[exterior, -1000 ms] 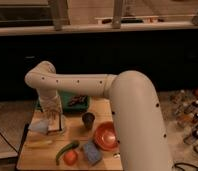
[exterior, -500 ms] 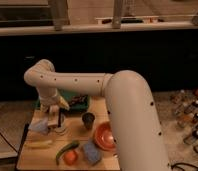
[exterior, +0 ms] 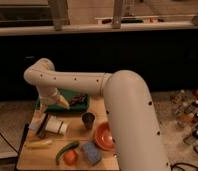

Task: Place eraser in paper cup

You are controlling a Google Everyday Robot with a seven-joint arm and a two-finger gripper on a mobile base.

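Observation:
The white paper cup point(exterior: 57, 126) is on the wooden table point(exterior: 47, 159) at the left, and looks tipped on its side. A small dark and tan block, which looks like the eraser point(exterior: 42, 125), is at the cup's left end. I cannot tell if it is inside the cup or just beside it. My gripper point(exterior: 61, 101) hangs above and a little behind the cup, over the front edge of the green tray point(exterior: 72, 106), apart from the cup. I see nothing held in it.
A small dark metal cup point(exterior: 88, 120) stands right of the paper cup. A red bowl point(exterior: 104, 136), a blue sponge point(exterior: 92, 152), a green vegetable point(exterior: 66, 150), an orange piece point(exterior: 70, 157) and a yellow item point(exterior: 39, 144) lie along the front. My white arm covers the table's right side.
My gripper has stayed at about the same height and moved only a little. The cup stays on the table, and the block is now at its left end.

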